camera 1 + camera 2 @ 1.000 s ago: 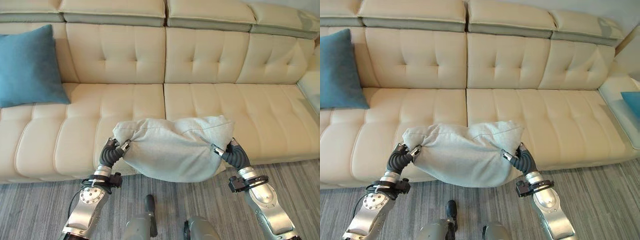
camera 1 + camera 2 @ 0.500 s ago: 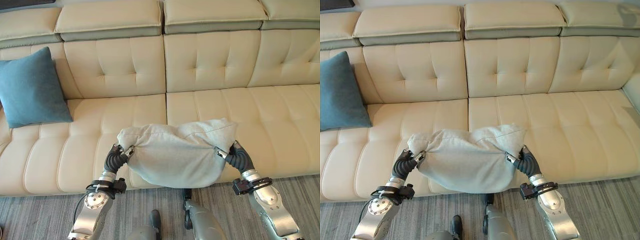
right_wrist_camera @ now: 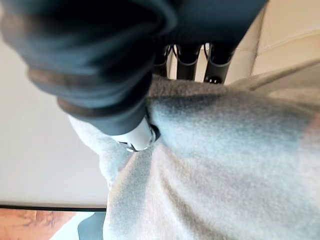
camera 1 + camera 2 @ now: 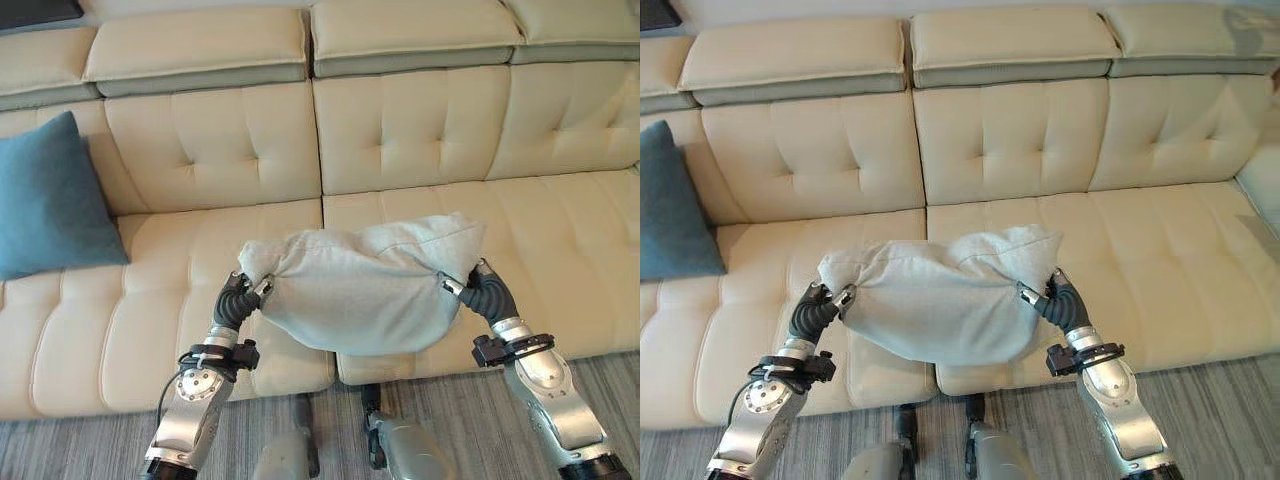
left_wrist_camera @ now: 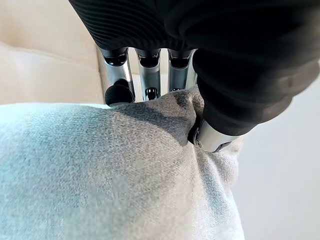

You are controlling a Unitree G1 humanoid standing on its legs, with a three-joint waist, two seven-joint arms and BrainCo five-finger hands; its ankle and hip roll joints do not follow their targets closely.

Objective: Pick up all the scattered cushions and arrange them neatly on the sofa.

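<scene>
Aloft, a pale grey cushion (image 4: 365, 290) hangs between two robot hands over the front of the cream sofa (image 4: 400, 130).
Left hand (image 4: 238, 300) and right hand (image 4: 482, 290) each pinch one end, fingers (image 5: 145, 75) and thumb clenched on the fabric; a teal cushion (image 4: 45, 200) leans against the backrest far left.

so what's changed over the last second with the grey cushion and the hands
The grey cushion has been carried forward, from over the sofa's front edge to over its seat, a little higher. The left hand and the right hand still pinch its two ends; nothing was let go. The view itself has shifted as the robot came closer. The blue cushion still leans against the backrest at the left.
</scene>
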